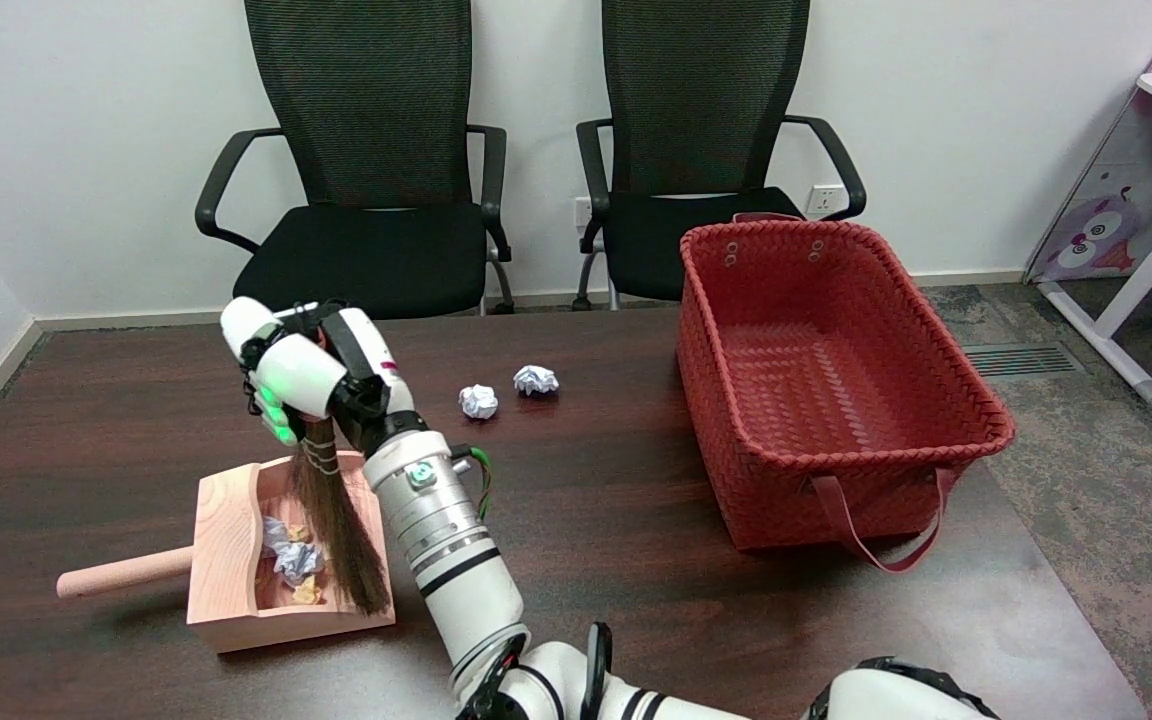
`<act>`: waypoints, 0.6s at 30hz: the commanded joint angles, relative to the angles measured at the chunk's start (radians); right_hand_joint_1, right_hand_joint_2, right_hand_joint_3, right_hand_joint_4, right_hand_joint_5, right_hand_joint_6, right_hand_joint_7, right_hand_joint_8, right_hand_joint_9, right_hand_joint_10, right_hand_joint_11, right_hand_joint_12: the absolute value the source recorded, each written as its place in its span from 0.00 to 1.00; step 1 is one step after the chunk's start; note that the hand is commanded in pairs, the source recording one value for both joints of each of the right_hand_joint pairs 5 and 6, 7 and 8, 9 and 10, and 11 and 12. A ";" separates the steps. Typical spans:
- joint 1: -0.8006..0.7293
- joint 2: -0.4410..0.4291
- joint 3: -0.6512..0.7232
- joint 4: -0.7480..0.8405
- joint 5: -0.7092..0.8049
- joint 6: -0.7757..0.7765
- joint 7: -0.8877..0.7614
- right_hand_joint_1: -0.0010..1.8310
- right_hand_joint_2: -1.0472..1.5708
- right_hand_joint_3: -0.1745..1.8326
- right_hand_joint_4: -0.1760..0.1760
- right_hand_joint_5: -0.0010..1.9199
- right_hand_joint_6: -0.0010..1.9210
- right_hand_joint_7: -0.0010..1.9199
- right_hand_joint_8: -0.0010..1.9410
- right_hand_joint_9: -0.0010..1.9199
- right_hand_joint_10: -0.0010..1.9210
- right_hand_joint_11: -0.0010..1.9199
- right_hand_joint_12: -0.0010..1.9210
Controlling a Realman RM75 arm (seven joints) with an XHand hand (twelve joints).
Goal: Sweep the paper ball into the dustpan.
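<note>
- On the dark brown desk (586,500), at the left, sits a light wooden dustpan (226,560) with a round handle that sticks out to the left.
- Inside the dustpan lie some crumpled paper scraps (294,560), white and yellowish.
- Above the dustpan, the right hand (301,375) is wrapped tight around the top of a small brown broom (336,520).
- The broom hangs down from the hand, and its bristle tips reach the dustpan's near right side, right beside the scraps.
- The white right arm (446,540) comes in from the bottom of the picture and goes up to the hand, passing just to the right of the dustpan.
- A white paper ball (478,401) lies on the desk near the middle, well apart from the dustpan and the broom.
- A second white paper ball (535,380) lies just beside the first one, a little farther back and to the right. The two do not touch.
- At the right side of the desk stands a big red woven basket (936,390). One strap handle (886,530) hangs down its near side.
- Behind the desk, two black office chairs (376,230) stand next to each other against a white wall.
- On the wall, between the right chair and the basket, is a white socket (822,199).
- At the far right stands a white frame with pink pictures (1126,210) on it, on a grey floor.
</note>
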 commanded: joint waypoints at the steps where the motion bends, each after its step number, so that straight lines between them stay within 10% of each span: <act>1: -0.011 0.068 -0.035 -0.123 0.071 -0.094 0.167 0.36 1.00 0.98 0.60 1.00 1.00 1.00 0.99 1.00 1.00 1.00 1.00; 18: -0.012 0.385 -0.057 -0.477 0.234 -0.061 0.161 0.38 1.00 0.90 0.68 1.00 1.00 1.00 0.99 1.00 1.00 1.00 1.00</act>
